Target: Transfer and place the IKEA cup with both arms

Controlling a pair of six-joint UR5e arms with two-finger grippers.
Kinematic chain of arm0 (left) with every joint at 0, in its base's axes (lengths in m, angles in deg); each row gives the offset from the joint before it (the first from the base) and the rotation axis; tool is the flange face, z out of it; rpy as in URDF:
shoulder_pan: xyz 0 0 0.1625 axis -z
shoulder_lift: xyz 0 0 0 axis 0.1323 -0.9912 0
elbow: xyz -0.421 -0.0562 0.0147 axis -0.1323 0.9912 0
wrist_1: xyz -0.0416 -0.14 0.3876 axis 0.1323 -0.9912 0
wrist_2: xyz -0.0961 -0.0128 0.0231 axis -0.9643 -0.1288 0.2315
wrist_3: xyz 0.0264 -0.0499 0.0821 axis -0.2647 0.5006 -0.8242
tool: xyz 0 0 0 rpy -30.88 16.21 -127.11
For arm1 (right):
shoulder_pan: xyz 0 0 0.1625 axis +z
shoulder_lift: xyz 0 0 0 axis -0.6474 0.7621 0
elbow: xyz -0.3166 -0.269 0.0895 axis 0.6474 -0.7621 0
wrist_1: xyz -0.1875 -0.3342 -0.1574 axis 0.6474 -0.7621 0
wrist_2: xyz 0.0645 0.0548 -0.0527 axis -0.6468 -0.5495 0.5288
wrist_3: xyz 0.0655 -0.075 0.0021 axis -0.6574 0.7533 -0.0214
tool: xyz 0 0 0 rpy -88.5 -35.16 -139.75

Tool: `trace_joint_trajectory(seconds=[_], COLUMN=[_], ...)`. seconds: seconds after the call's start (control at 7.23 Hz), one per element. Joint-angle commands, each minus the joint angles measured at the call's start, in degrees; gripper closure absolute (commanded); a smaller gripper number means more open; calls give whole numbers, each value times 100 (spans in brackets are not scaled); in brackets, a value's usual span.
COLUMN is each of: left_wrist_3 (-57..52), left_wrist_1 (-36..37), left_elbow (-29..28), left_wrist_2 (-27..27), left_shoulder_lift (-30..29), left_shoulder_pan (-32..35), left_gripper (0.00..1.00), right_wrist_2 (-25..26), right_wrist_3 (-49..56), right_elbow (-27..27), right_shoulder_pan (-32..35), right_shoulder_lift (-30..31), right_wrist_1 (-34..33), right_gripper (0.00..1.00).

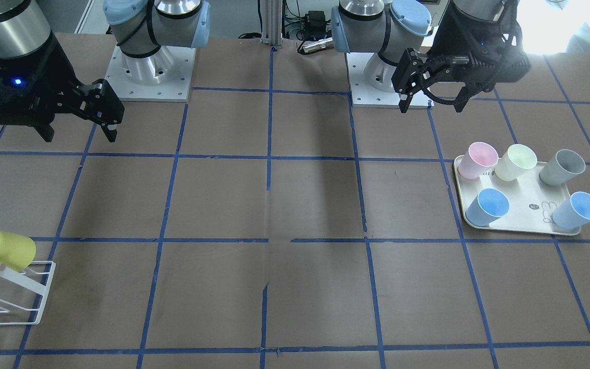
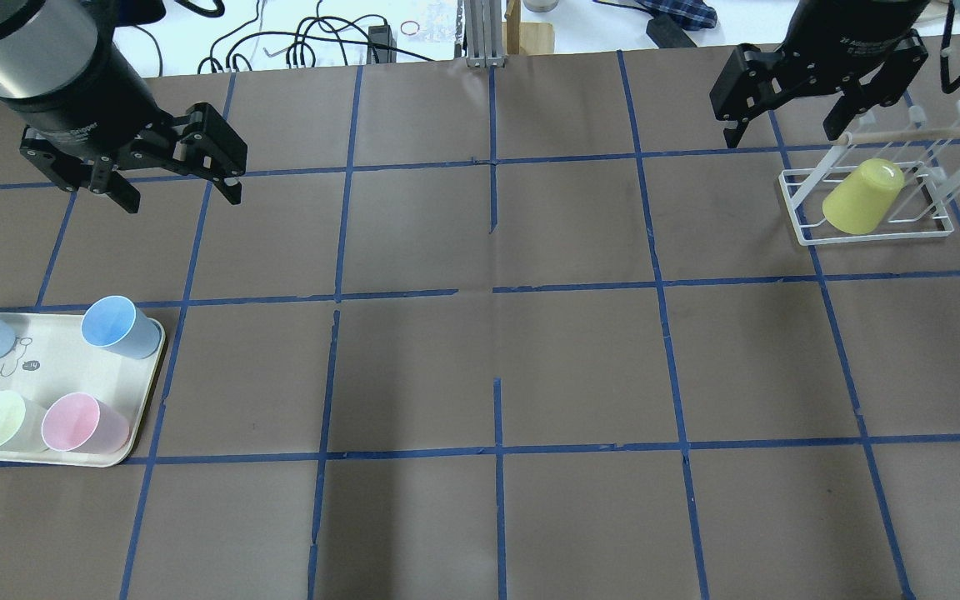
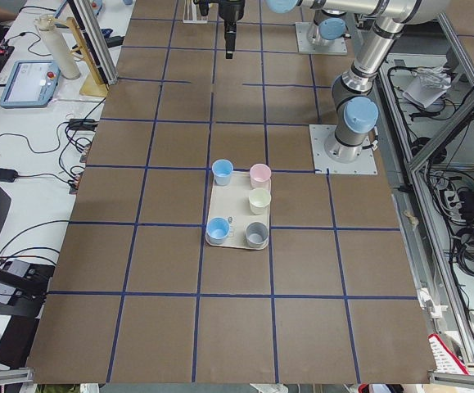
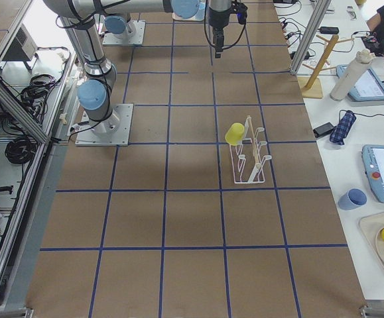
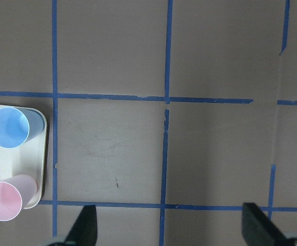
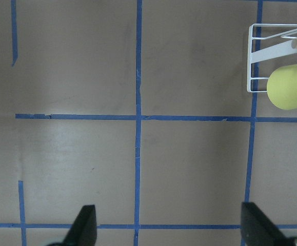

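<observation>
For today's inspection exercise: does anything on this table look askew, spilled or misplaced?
Only the yellow cup: it hangs tilted, mouth down, on the white rack, far from the upright cups on the tray. Nothing is spilled.

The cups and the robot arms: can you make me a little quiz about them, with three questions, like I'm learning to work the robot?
1. True or false: the yellow cup hangs upside down on the white rack.
2. How many cups stand on the tray? A three, B five, C seven.
3. Which is nearer the yellow cup, the left gripper or the right gripper?
Key: 1 true. 2 B. 3 the right gripper. Both grippers are open and hold nothing.
</observation>
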Motion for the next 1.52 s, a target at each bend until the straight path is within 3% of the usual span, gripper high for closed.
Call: trace_joint_trajectory(seconds=[0.0, 0.97, 1.38], left_wrist_3=[0, 0, 0], left_wrist_1=[6, 15, 14], left_elbow=[-14, 3, -14], left_wrist_2=[0, 0, 0], left_shoulder_lift=[-13, 13, -4], left_shoulder_pan=[0, 0, 0], left_gripper=[0, 0, 0], right_wrist_2=[0, -9, -9], right_wrist_3=[0, 44, 27], right_elbow=[5, -13, -144], right_shoulder_pan=[0, -35, -44], right_shoulder_lift=[2, 1, -42], right_wrist_1=[1, -16, 280], right_gripper=[0, 0, 0])
